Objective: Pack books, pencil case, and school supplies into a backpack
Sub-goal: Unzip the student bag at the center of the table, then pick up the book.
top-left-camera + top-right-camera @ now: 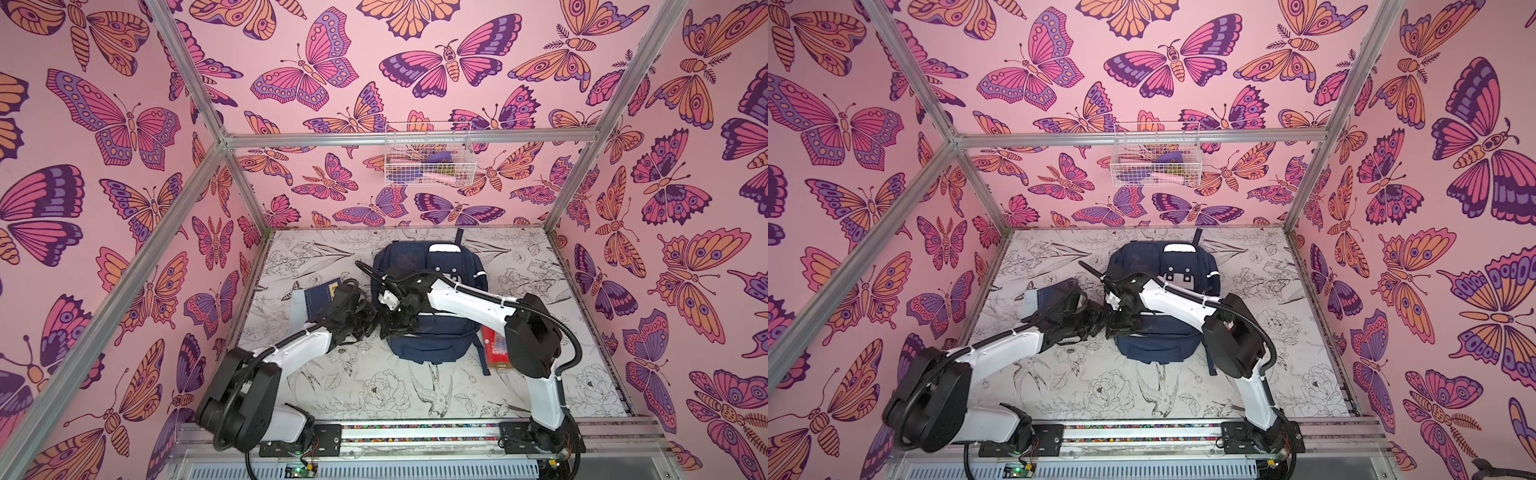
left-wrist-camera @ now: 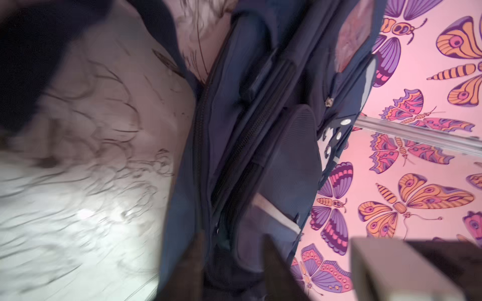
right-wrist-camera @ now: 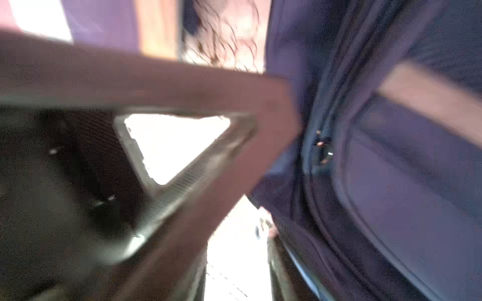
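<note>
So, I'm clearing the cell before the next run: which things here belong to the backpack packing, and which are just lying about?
For the job: backpack; books beside it; probably the red packet on its other side.
Just there: wire basket on the back wall.

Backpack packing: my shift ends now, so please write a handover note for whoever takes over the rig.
Left pincer: open, at the backpack's left edge.
Right pincer: beside it, over the backpack; open.
Books: on the table, left of the backpack.
Red box: on the table, at its right.
Done: nothing visibly packed.
To do: books and box into the backpack.
</note>
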